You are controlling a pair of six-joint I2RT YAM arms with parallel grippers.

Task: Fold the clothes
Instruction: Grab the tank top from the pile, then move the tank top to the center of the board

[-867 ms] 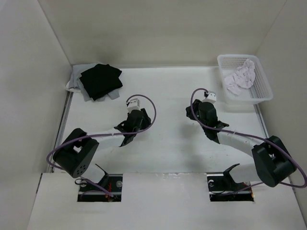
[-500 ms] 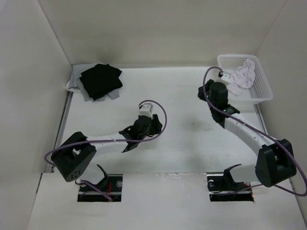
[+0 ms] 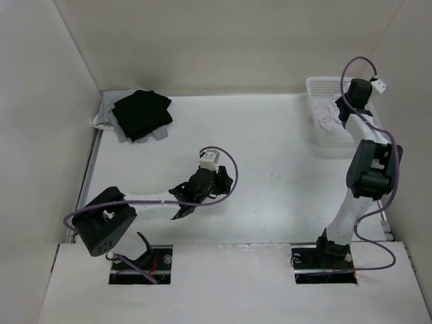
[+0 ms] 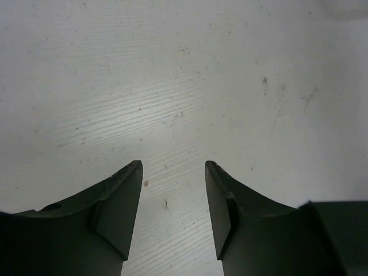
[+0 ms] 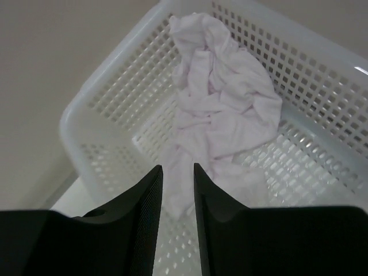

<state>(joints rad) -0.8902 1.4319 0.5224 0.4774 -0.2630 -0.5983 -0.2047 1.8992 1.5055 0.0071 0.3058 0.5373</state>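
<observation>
The clothes (image 5: pixel 224 109), a crumpled white garment with a faint pink tint, lie in a white mesh basket (image 5: pixel 66 123) at the table's back right corner (image 3: pixel 314 84). In the top view a bit of the garment (image 3: pixel 329 118) shows beside the right arm. My right gripper (image 5: pixel 177 167) hangs above the basket's middle, jaws a narrow gap apart and holding nothing, apart from the cloth below; from above it (image 3: pixel 345 113) is over the basket. My left gripper (image 4: pixel 172 164) is partly open over bare table near the middle (image 3: pixel 226 179).
A black folded cloth (image 3: pixel 142 113) lies on a grey cloth (image 3: pixel 108 123) at the back left corner. White walls close in the table on three sides. The right arm stands stretched upright along the right edge.
The right arm swung from the table's middle right up and back to over the basket. The left arm reached a little further right toward the centre.
</observation>
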